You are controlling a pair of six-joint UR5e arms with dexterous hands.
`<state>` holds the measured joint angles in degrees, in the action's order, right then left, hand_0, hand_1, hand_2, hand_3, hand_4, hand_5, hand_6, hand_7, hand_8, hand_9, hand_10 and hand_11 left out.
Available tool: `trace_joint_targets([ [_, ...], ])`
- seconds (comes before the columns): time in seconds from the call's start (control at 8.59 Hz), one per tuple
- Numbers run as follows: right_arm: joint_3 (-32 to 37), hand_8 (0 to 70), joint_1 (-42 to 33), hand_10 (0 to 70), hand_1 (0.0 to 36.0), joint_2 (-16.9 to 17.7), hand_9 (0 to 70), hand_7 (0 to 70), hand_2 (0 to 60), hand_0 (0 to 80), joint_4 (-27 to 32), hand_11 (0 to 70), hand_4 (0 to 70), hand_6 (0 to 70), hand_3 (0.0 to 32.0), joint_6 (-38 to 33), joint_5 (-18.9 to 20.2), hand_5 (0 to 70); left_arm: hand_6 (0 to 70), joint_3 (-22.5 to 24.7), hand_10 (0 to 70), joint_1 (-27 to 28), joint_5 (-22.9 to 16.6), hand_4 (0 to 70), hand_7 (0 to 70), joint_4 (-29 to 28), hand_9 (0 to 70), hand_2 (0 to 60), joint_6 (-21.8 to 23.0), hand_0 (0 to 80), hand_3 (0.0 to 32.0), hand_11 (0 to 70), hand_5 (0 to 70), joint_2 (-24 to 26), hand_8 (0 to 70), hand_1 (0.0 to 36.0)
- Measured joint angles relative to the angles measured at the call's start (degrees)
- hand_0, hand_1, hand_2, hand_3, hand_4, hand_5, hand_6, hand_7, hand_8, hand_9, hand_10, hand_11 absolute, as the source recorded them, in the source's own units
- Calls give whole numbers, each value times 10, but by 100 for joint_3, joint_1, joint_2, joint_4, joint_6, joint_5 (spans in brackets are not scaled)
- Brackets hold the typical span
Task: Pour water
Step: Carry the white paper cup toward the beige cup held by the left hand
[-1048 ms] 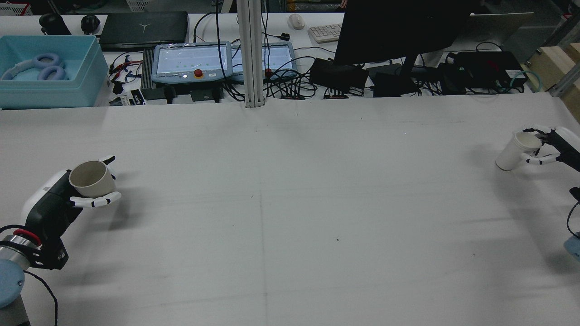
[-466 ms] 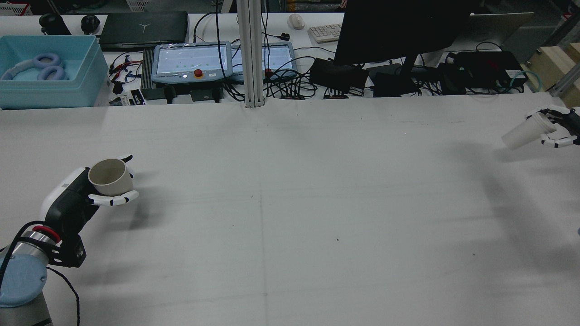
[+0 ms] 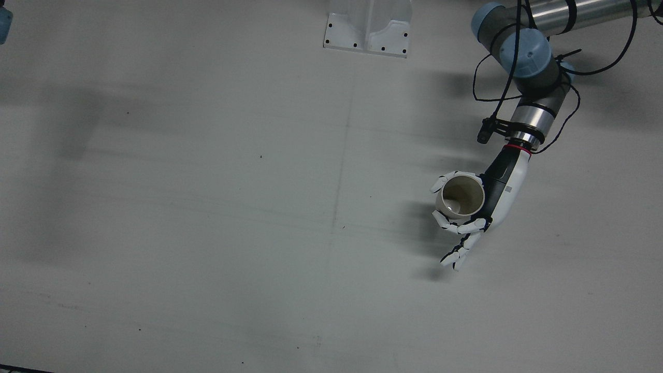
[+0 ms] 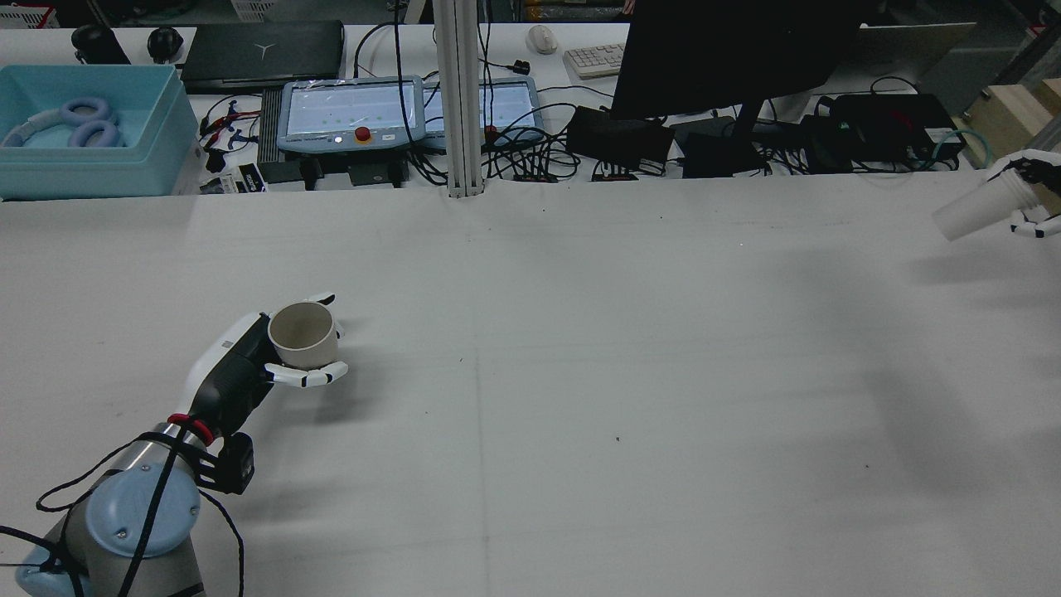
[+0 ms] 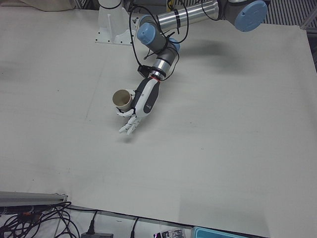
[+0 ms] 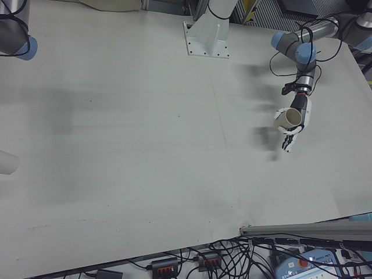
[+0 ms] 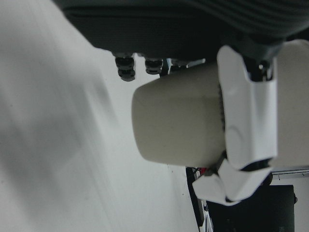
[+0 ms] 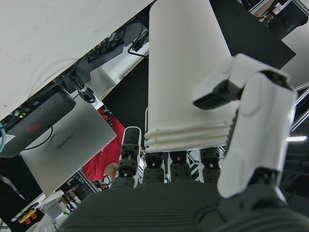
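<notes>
White table (image 4: 580,373): two cups (image 4: 303,334) (image 4: 978,211), each hand-held.

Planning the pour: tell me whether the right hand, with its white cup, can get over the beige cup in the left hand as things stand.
Probably yes. The right hand holds the white cup at the table's far edge; the beige cup in the left hand sits across bare table. Nothing blocks the way.

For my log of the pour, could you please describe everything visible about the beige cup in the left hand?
The beige cup is a short, matte, plain-walled cup with no handle, its mouth open. It is upright, held above the table, with the left hand wrapped around its side, fingers curled across the wall. Inside looks pale; whether it holds water cannot be told.
</notes>
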<state>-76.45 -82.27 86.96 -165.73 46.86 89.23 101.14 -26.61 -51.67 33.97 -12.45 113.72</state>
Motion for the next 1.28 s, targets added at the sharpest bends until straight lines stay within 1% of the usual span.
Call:
trace_joint_targets([
  [0.12,-317,297,-23,152,360,-18,349,390,600,734,-477,247,579,419,0,14,16,516,103,-118,56,75,-4,700,160,15,41,600,-99,571,0,96,700,211,49,360],
  [0.23,-701,302,10,154,360,-42,351,416,600,800,-1069,254,649,447,0,44,22,577,109,-192,56,125,-15,700,163,24,43,600,-319,572,0,96,700,448,52,360],
  [0.35,-1106,310,80,161,360,-65,360,440,600,800,-1641,266,700,472,0,92,21,631,115,-250,56,217,-25,700,171,28,45,600,-538,578,0,97,700,641,53,360],
  [0.47,-1489,310,131,159,360,-145,359,435,600,800,-2232,265,700,468,0,187,19,628,115,-387,56,300,-31,700,168,30,46,600,-669,574,0,96,700,835,54,360],
  [0.58,-1815,312,158,157,360,-252,362,448,600,800,-2753,264,700,481,0,290,14,655,119,-555,55,351,-34,700,172,31,47,600,-733,578,0,96,700,1015,55,360],
  [0.7,-2072,316,171,162,360,-336,369,470,600,800,-3143,271,700,499,0,352,-2,691,122,-690,56,400,-35,700,175,33,48,600,-759,581,0,96,700,1178,56,360],
  [0.81,-2298,315,186,160,360,-433,370,481,600,800,-3500,268,700,505,0,398,-24,700,127,-843,57,445,-39,700,178,37,49,600,-770,581,0,98,700,1372,57,360],
  [0.93,-2475,320,201,157,360,-540,379,512,600,800,-3788,263,700,527,0,427,-36,700,130,-1052,57,471,-45,700,178,38,49,600,-774,578,0,98,700,1590,58,360],
  [1.05,-2698,325,242,158,360,-678,391,536,600,800,-4132,264,700,544,0,504,-95,700,133,-1277,58,485,-49,700,178,37,50,600,-776,575,0,99,700,1796,59,360],
  [1.16,-2951,323,327,161,360,-882,391,539,600,800,-4575,268,700,545,0,654,-245,700,136,-1522,58,492,-52,700,177,28,49,600,-776,567,0,99,700,1997,60,360],
  [1.28,-3120,328,457,160,360,-1121,400,577,600,800,-4943,265,700,571,0,786,-394,700,141,-1757,57,495,-56,700,181,17,50,600,-777,569,0,97,700,2180,62,360],
])
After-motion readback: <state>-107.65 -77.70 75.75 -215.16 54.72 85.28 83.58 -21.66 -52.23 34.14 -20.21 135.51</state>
